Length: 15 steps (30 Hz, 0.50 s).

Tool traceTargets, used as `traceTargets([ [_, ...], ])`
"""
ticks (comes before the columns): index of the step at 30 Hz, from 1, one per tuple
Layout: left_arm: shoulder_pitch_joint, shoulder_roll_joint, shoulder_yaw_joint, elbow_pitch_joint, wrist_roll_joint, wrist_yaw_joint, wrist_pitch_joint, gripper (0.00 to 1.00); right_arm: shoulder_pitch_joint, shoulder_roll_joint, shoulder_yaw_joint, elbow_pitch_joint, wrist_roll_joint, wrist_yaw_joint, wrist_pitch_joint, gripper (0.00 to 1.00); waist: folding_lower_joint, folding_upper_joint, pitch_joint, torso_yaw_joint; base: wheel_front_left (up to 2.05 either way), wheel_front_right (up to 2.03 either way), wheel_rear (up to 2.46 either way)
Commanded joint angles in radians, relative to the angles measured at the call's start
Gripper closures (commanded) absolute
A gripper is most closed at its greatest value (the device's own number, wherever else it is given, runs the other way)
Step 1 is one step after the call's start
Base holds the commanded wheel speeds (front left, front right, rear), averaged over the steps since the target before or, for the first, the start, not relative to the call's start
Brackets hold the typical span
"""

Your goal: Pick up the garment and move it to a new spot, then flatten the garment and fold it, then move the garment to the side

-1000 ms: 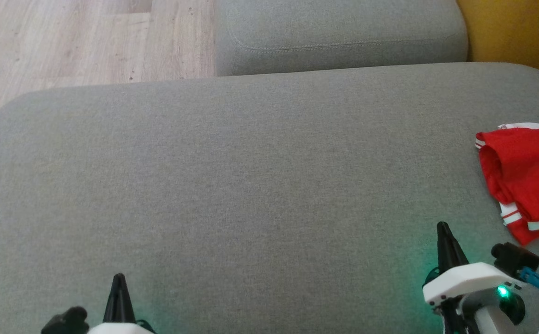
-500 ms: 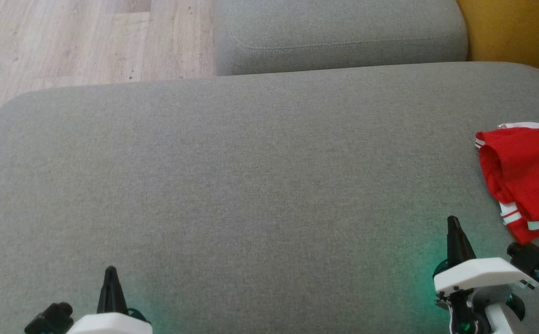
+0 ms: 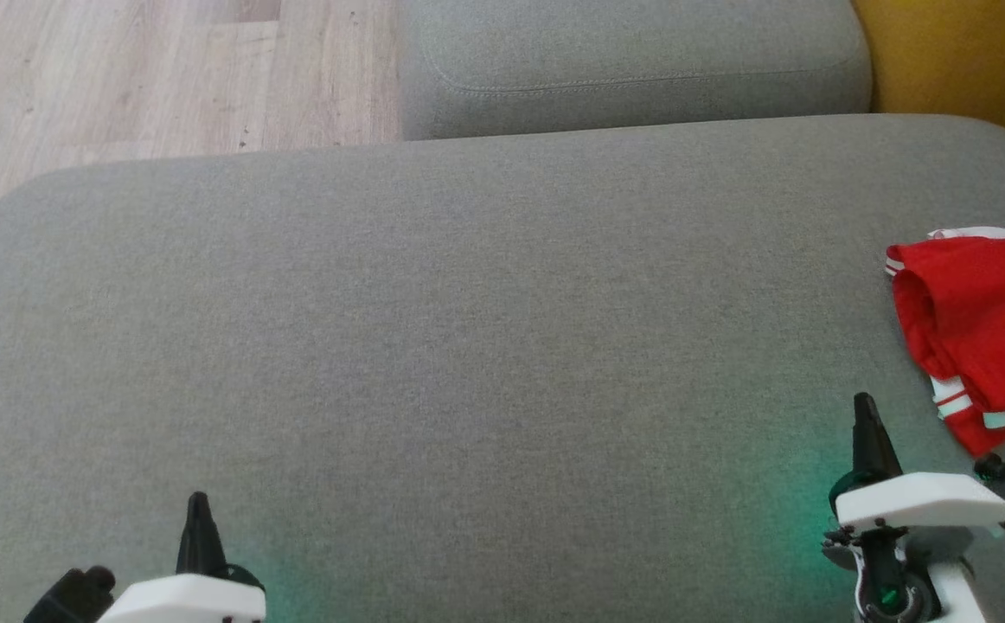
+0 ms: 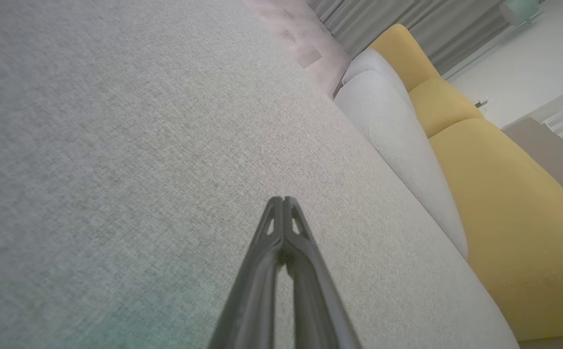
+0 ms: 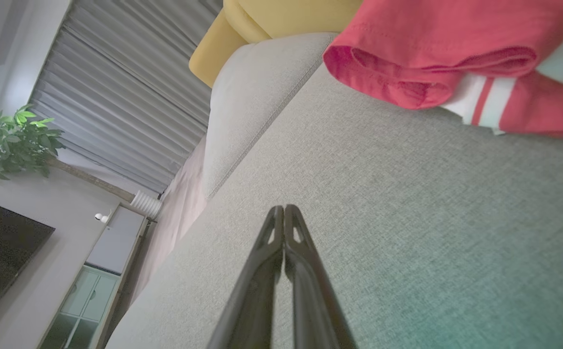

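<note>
We see the left gripper (image 3: 198,500) at the near left over the grey sofa seat (image 3: 468,346), its 2 fingers clenched tip to tip and holding nothing. The right gripper (image 3: 863,403) is at the near right, a little further forward, and its 2 fingers are also pressed together and empty. A green glow falls on the fabric beside each one. We can't tell whether either tip touches the seat.

The garment (image 3: 987,320) lies on the sofa seat just ahead and to the right of the right gripper, near it but apart. It's red with white stripes, folded into a compact bundle, and cut off by the right edge of the head view. In the right wrist view 1 rolled red hem faces the fingers.

Further back are a grey back cushion (image 3: 632,61) and yellow upholstery (image 3: 961,61) at the far right. Wooden floor (image 3: 122,78) is at the far left. The right wrist view also shows grey curtains (image 5: 131,97) and a potted plant (image 5: 20,140).
</note>
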Motion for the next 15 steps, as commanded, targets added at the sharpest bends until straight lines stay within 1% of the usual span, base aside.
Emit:
traceTargets([
  [1, -0.06, 0.002, 0.031, -0.039, -0.025, -0.009, 0.007, 1.0, -0.029, -0.003, 0.006, -0.045, 0.029, 0.0, 0.007, 1.0, -0.0001, -0.0001, 0.0, 0.0, 0.0, 0.0, 0.0],
  [15, -0.074, 0.003, 0.055, -0.065, -0.178, -0.024, 0.048, 1.0, -0.021, -0.004, -0.013, -0.094, 0.188, -0.001, 0.047, 1.0, -0.0001, -0.0001, 0.001, -0.001, 0.0, 0.0, 0.0],
])
